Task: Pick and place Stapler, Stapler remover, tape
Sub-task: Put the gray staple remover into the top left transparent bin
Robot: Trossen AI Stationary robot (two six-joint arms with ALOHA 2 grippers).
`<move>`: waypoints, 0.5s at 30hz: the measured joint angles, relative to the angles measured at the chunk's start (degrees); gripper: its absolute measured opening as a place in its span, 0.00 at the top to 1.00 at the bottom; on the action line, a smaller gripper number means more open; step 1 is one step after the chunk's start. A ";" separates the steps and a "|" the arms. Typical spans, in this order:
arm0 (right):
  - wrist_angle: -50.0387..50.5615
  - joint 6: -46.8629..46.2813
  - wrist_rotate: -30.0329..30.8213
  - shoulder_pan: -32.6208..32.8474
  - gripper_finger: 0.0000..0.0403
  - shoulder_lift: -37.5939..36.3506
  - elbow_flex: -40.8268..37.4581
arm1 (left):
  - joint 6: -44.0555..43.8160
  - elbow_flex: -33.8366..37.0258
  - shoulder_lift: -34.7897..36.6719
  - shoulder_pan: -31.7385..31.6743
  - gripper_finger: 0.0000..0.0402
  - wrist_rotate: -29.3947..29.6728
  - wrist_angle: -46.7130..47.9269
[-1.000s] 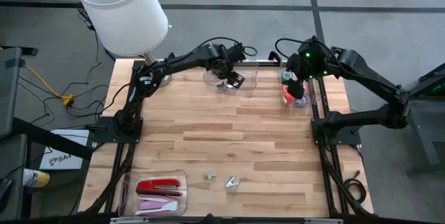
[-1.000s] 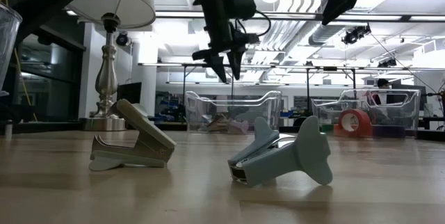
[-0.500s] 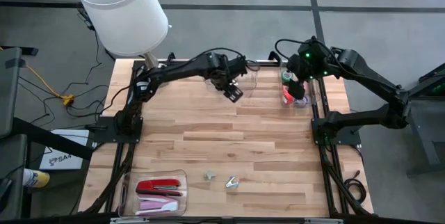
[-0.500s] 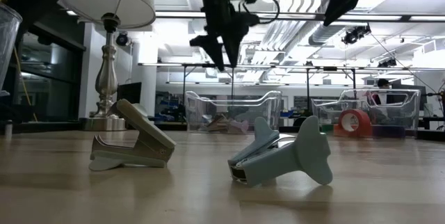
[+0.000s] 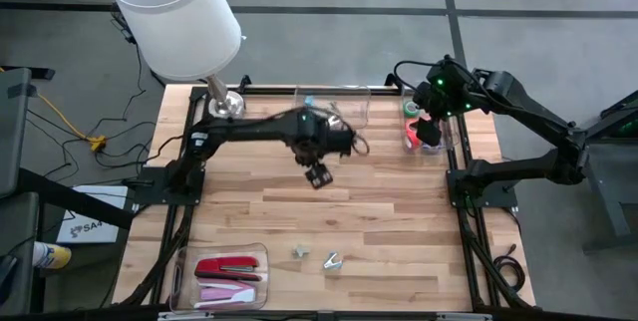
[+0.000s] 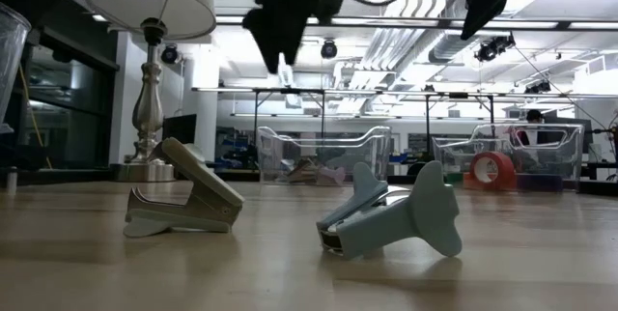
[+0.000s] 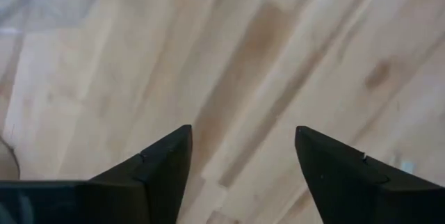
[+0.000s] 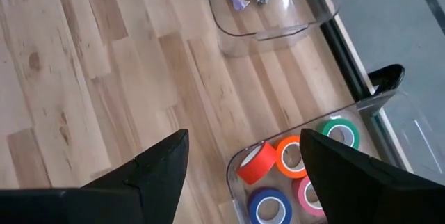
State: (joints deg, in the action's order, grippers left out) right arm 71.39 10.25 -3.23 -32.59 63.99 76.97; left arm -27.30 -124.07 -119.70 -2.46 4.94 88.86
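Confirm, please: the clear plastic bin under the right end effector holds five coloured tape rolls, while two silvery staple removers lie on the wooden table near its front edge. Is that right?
Yes. The right wrist view shows five coloured tape rolls in the clear plastic bin under the right end effector: green, orange, pink, blue and red. The two silvery staple removers do lie on the wooden table.

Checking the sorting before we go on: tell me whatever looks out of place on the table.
Two staple removers lie loose on the bare wood near the front edge, outside any bin; the stapler tray sits beside them. One tape roll leans on edge in its bin. Nothing looks spilled or damaged.
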 joint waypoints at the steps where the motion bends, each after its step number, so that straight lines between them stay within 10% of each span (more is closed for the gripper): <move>1: 0.13 -0.24 -0.08 -0.01 0.34 0.00 0.00 | 0.06 0.00 0.00 1.04 0.37 0.07 0.98; 15: 3.51 -3.84 -3.97 0.02 0.34 0.00 0.00 | 6.50 0.00 -0.05 12.10 0.32 -1.39 1.16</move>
State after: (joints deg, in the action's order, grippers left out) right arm 74.90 6.41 -7.20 -32.58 63.99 76.97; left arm -20.80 -124.07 -119.74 9.64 3.55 90.02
